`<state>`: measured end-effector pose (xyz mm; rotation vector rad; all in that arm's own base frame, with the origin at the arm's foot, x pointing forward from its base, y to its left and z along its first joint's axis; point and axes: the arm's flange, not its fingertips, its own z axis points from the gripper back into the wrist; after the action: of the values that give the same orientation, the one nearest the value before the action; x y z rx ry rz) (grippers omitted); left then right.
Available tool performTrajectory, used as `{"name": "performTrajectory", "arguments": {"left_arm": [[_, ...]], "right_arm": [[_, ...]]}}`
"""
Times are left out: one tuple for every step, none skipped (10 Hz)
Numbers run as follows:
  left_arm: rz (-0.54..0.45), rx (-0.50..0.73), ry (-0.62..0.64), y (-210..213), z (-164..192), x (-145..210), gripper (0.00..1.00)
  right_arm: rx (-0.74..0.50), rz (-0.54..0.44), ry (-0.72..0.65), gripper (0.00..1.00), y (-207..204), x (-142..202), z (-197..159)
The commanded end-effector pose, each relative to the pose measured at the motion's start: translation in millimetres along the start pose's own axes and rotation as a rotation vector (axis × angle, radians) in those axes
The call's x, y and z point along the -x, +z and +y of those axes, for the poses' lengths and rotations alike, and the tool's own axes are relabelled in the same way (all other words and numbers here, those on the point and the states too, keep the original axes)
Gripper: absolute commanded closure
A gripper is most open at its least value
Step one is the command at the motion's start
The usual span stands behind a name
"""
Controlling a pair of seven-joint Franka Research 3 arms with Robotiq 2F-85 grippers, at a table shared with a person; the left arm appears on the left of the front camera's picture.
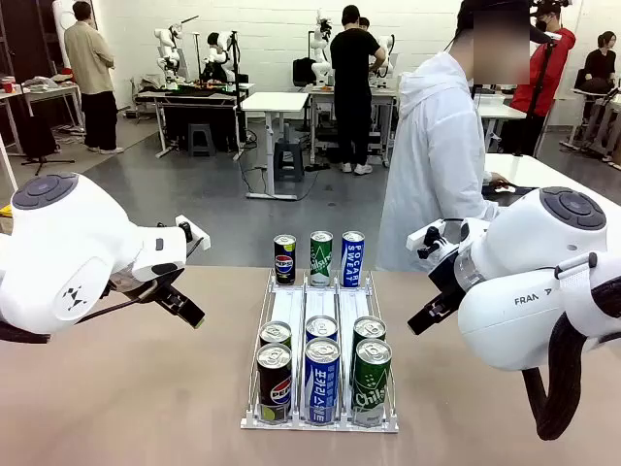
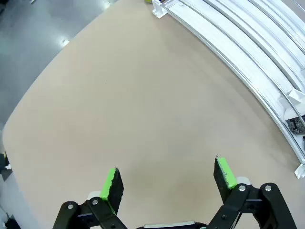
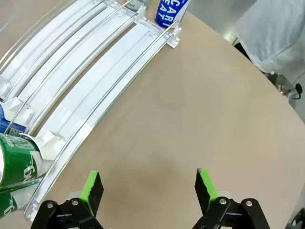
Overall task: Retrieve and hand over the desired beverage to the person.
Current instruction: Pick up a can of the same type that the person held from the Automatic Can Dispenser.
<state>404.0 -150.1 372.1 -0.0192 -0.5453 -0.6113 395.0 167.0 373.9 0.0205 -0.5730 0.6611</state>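
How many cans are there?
9. Far end of the rack: Pepsi can, green can, Pocari can. Near end, two per lane: black pair, blue pair, green pair. None looks hidden.

You get bright, even light from overhead in all three views, with no dim corners. In the front view the worktop (image 1: 126, 398) carries only faint, soft-edged shadows. The grey floor (image 1: 194, 204) behind it shows a pale sheen, and the can tops (image 1: 321, 349) catch small highlights. The white left arm (image 1: 58, 252) and right arm (image 1: 534, 291), close to the lens, look bright yet keep their detail. Both wrist views are sharp but strongly wide-angle, so the straight rails of the rack (image 2: 248, 43) bow into curves. In the left wrist view, glare spots dot the floor, and a soft shadow lies ahead of the left gripper (image 2: 167, 169).
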Motion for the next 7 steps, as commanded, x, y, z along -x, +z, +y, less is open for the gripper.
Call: {"name": "performTrajectory", "arguments": {"left_arm": [[0.0, 0.0, 0.0, 0.0, -0.1, 0.0, 0.0], [0.0, 0.0, 0.0, 0.0, -0.1, 0.0, 0.0], [0.0, 0.0, 0.0, 0.0, -0.1, 0.0, 0.0], [0.0, 0.0, 0.0, 0.0, -0.1, 0.0, 0.0], [0.0, 0.0, 0.0, 0.0, -0.1, 0.0, 0.0], [0.0, 0.0, 0.0, 0.0, -0.1, 0.0, 0.0], [0.0, 0.0, 0.0, 0.0, -0.1, 0.0, 0.0]], "right_arm": [[0.0, 0.0, 0.0, 0.0, 0.0, 0.0, 0.1], [0.0, 0.0, 0.0, 0.0, 0.0, 0.0, 0.1], [0.0, 0.0, 0.0, 0.0, 0.0, 0.0, 0.1], [0.0, 0.0, 0.0, 0.0, 0.0, 0.0, 0.1], [0.0, 0.0, 0.0, 0.0, 0.0, 0.0, 0.1], [0.0, 0.0, 0.0, 0.0, 0.0, 0.0, 0.1], [0.0, 0.0, 0.0, 0.0, 0.0, 0.0, 0.1]]}}
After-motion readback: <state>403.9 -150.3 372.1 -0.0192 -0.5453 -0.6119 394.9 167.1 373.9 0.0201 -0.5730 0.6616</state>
